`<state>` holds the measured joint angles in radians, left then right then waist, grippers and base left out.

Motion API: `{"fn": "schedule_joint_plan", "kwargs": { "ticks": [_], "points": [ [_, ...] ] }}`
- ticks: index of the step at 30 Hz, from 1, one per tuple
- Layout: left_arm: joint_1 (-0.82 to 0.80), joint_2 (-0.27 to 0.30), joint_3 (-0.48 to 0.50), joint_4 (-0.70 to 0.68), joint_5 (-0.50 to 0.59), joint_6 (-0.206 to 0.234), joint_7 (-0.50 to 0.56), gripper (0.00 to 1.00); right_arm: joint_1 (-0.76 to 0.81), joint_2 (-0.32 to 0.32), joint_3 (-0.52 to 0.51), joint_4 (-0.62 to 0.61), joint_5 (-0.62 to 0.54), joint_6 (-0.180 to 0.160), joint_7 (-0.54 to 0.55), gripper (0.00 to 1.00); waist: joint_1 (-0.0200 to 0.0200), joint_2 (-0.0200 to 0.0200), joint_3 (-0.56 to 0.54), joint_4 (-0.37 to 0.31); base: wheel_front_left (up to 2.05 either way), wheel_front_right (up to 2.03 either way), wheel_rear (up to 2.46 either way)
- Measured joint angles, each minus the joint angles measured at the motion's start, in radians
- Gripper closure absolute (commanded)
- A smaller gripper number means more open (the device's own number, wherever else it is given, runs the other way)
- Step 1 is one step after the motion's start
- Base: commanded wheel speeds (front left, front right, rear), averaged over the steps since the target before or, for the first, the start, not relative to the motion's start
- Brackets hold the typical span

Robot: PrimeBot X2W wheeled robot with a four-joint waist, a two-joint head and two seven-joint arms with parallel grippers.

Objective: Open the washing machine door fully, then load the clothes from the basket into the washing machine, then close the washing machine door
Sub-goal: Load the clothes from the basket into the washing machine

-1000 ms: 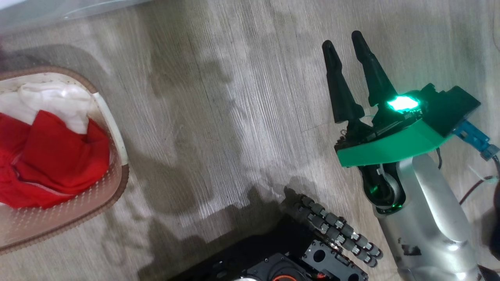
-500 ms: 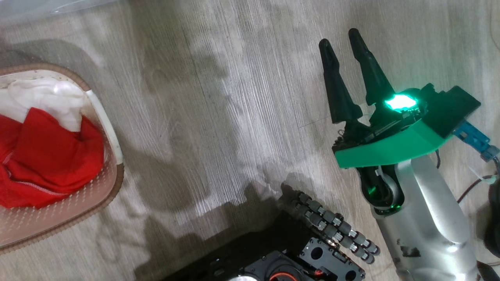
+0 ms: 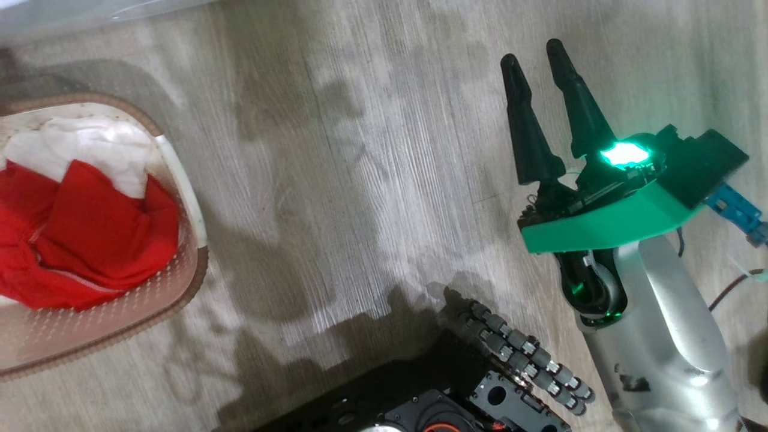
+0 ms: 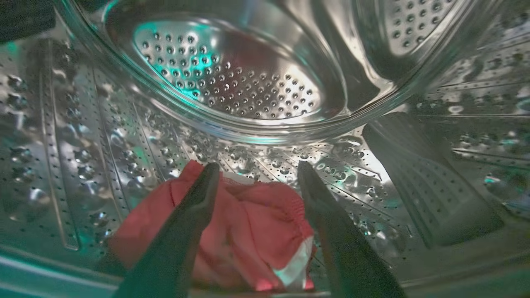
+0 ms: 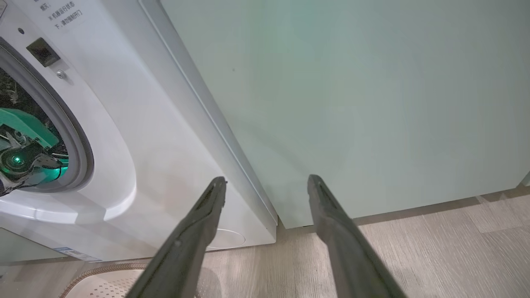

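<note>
Where the left gripper (image 4: 257, 165) reaches into the washing machine (image 5: 145, 124), its dark tapered fingers stand apart over a crumpled red garment (image 4: 248, 223) with a white patch, lying on the ribbed, perforated steel drum (image 4: 83, 165). Soft red and white clothes (image 3: 90, 240) lie bundled in the cream perforated basket (image 3: 195, 282), brown and woven-looking at its rim, on the wood-grain floor (image 3: 360, 180). Right gripper (image 3: 531, 51): fingers apart, empty, well apart from the basket.

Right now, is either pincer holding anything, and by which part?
Nothing is held. The left pincer stands open in the washing machine over the loose clothes; the right pincer is open above the floor.
</note>
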<state>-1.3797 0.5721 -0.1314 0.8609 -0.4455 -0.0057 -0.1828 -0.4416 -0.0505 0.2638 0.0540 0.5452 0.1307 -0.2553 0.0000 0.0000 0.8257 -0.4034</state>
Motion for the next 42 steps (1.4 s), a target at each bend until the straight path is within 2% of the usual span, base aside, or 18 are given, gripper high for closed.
{"fn": "schedule_joint_plan", "kwargs": {
  "ticks": [3, 14, 23, 31, 35, 42],
  "points": [
    [0.037, -0.008, -0.013, -0.029, 0.015, 0.002, -0.029, 0.00, 0.000, 0.000, -0.004, 0.001, -0.005, 0.000, 0.000, 0.00, 0.0000, 0.0000, -0.008, 0.011, 0.00, 0.00, 0.00],
    [0.273, -0.058, -0.002, -0.274, 0.025, 0.074, -0.073, 0.00, 0.010, 0.000, -0.047, 0.017, -0.037, 0.000, 0.000, 0.00, 0.0000, 0.0000, -0.068, 0.051, 0.00, 0.00, 0.00],
    [0.628, -0.141, 0.032, -0.658, 0.058, 0.171, -0.074, 0.00, 0.051, 0.000, -0.086, 0.031, -0.087, 0.000, 0.000, 0.00, 0.0000, 0.0000, -0.147, 0.111, 0.00, 0.00, 0.00],
    [0.896, -0.206, 0.030, -0.868, 0.058, 0.222, -0.074, 0.00, 0.069, 0.000, -0.123, 0.057, -0.137, 0.000, 0.000, 0.00, -0.0001, 0.0001, -0.227, 0.177, 0.00, 0.00, 0.00],
    [0.996, -0.246, 0.037, -0.946, 0.067, 0.229, -0.074, 0.00, 0.081, -0.001, -0.146, 0.073, -0.167, 0.000, 0.000, 0.00, -0.0001, 0.0001, -0.271, 0.209, 0.00, 0.00, 0.00],
    [1.124, -0.299, 0.056, -0.973, 0.096, 0.227, -0.074, 0.00, 0.111, -0.001, -0.179, 0.101, -0.215, 0.000, 0.000, 0.00, -0.0001, 0.0000, -0.355, 0.259, 0.00, 0.00, 0.00]
  ]
}}
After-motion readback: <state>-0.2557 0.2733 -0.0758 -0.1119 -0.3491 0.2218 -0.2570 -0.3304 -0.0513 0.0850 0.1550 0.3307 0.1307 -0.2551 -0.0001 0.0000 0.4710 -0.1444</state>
